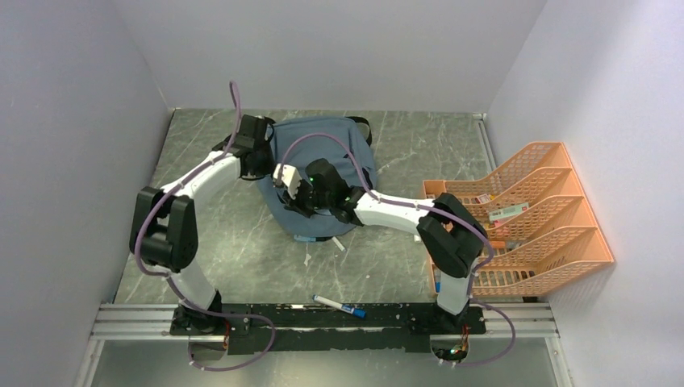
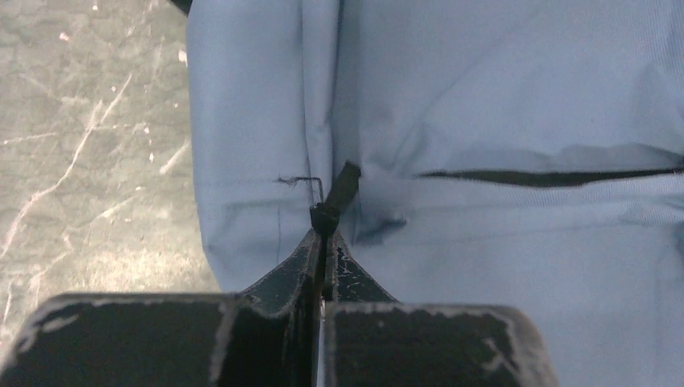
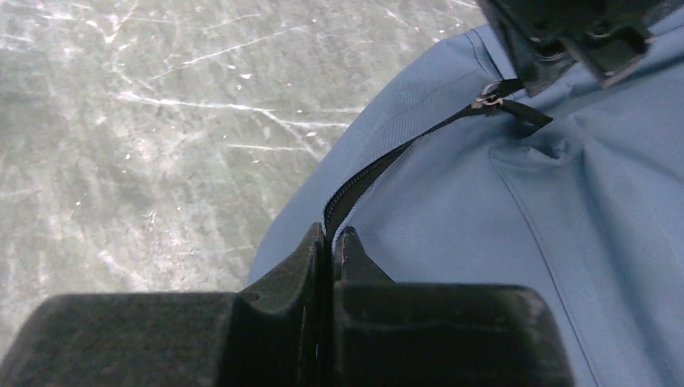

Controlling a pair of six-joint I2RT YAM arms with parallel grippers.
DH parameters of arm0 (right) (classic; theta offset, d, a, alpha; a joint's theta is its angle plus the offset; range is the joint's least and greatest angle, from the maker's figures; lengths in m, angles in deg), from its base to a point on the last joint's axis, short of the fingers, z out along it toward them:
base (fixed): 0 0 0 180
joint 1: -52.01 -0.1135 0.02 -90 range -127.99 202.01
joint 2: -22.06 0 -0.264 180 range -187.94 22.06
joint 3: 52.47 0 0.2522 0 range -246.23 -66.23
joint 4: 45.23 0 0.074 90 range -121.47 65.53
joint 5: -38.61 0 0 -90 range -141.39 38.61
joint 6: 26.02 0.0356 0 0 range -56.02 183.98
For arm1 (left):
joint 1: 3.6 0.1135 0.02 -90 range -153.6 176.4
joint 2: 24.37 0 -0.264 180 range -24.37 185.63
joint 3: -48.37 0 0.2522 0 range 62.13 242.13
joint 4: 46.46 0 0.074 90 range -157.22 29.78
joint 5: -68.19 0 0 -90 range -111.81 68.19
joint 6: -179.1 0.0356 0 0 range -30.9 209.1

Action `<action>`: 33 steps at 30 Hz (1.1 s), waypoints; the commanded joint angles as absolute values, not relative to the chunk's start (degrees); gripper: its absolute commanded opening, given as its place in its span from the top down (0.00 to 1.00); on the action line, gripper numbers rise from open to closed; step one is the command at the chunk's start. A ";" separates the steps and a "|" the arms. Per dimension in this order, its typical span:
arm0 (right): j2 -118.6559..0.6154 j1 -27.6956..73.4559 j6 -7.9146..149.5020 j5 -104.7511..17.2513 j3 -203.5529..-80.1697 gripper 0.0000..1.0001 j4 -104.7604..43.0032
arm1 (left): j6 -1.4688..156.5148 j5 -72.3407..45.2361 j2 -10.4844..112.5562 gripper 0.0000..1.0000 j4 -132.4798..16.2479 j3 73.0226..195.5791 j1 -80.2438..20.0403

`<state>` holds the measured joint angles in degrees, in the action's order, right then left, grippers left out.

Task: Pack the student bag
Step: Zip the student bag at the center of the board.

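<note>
Closest, by the arm bases: blue-capped marker (image 1: 339, 305) on table (image 1: 242, 242). Farther in, left gripper (image 2: 325, 234) pressed together, pinching black zipper pull (image 2: 343, 187); right gripper (image 3: 331, 242) clamped on zipper edge of blue backpack (image 1: 310, 153), mid-table. Orange tray rack (image 1: 556, 149) at right.

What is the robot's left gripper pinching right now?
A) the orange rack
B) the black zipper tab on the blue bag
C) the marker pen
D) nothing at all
B: in the left wrist view the left gripper is shut, with its tips pinching the black zipper tab of the student bag.
</note>
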<state>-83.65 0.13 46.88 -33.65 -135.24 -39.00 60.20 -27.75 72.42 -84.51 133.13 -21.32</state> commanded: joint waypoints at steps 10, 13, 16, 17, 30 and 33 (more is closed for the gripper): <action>-79.45 -0.57 43.57 -19.73 -131.03 1.00 -39.04 | 60.68 -32.26 80.73 0.95 -83.17 144.36 -19.16; -79.45 -0.53 43.13 -19.06 -130.95 1.00 -38.35 | 60.71 -32.05 81.53 0.95 -82.78 145.12 -18.56; -79.19 -0.57 43.68 -19.48 -131.00 0.93 -39.09 | 61.86 -27.98 81.37 0.95 -80.81 145.01 -18.47; -78.90 -0.51 44.71 -20.35 -131.00 0.84 -39.92 | 62.33 -26.32 80.99 0.95 -80.26 144.78 -18.52; -65.96 0.49 56.23 -43.36 -128.33 0.34 -42.86 | 60.02 -28.77 65.41 0.32 -81.24 135.90 -18.10; -61.13 1.62 61.53 -55.65 -125.09 0.29 -41.37 | 56.32 -30.41 61.10 0.28 -83.81 131.84 -18.10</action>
